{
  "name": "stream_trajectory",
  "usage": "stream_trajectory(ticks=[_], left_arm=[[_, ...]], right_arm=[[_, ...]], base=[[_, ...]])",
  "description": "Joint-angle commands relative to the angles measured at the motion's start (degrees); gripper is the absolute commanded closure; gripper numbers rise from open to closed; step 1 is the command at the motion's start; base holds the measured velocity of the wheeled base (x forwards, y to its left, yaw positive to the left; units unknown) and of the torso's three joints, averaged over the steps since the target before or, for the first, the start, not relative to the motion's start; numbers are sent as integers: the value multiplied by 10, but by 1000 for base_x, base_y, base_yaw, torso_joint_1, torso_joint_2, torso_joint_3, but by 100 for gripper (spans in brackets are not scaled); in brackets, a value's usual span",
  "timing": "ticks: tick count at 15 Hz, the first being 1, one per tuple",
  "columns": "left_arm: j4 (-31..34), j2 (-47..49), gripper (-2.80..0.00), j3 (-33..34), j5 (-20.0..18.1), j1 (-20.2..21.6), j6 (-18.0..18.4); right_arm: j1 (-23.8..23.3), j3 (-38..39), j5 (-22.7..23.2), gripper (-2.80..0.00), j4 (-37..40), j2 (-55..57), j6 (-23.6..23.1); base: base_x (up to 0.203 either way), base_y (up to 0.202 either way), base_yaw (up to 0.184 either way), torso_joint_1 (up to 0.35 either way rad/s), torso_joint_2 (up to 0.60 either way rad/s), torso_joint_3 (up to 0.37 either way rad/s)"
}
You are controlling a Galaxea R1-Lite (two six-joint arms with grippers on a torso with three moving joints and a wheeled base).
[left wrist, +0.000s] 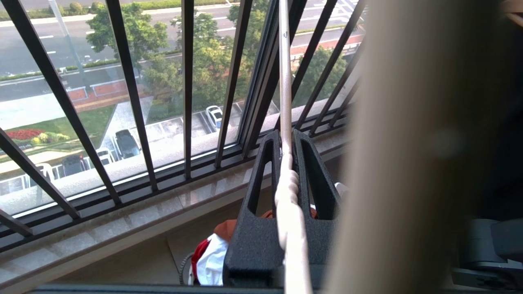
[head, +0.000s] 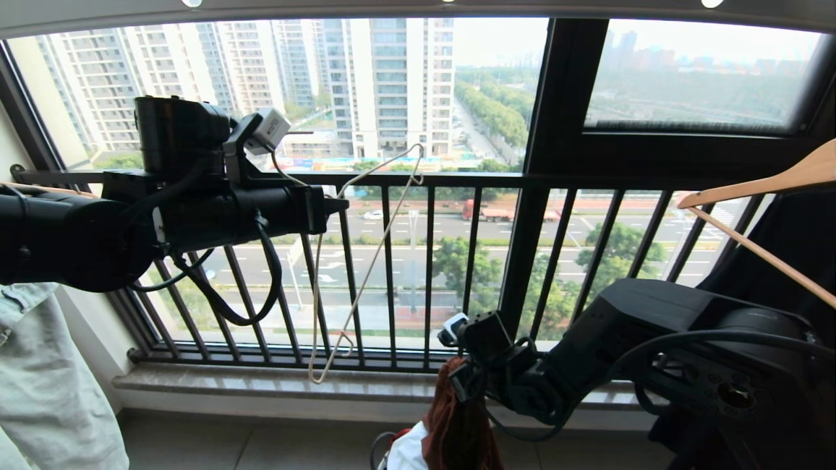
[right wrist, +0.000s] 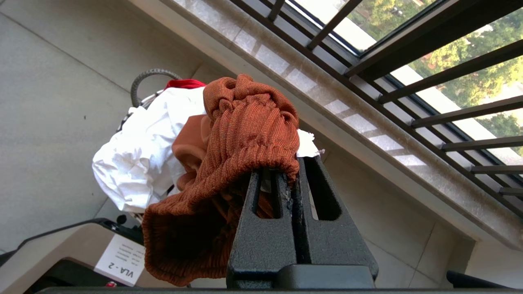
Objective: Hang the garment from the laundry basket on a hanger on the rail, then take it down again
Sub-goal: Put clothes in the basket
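Nearest and low, the right gripper (right wrist: 292,179) is clamping its jaws on the gathered waistband of the rust-brown ribbed shorts (right wrist: 241,134), holding them above the small round laundry basket with the dark rim (right wrist: 149,75), where a crumpled white cloth (right wrist: 135,155) is lying, probably so the waist is hanging free for threading. Farther off, by the black balustrade (head: 431,261), the left gripper (left wrist: 286,151) is pinching the twisted neck of the thin cream-white wire hanger (head: 366,267), which is dangling tilted, seemingly presented for the shorts.
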Motion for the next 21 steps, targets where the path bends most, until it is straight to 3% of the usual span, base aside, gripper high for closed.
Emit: stream_trajectory(ticks=[1,16,19,20,21], left_arm=[[-2,2,0,-1,0,0,0],[-2,-2,0,0,0,-1,0],[1,-4,0,0,0,-1,-1],[1,-6,0,1,0,-1,0],[0,-8,0,1,0,-1,0]], right_arm=[[3,3,4,0,2,1,-1],[5,-44,37,0,103,10,-34],[7,-49,37,0,106,11,-63],[7,-57,37,-280,109,16,-75],[7,-71,37,-280,136,17,-77]], base=[[0,0,0,0,0,0],[0,0,0,0,0,0],[0,0,0,0,0,0],[0,0,0,0,0,0],[0,0,0,0,0,0]])
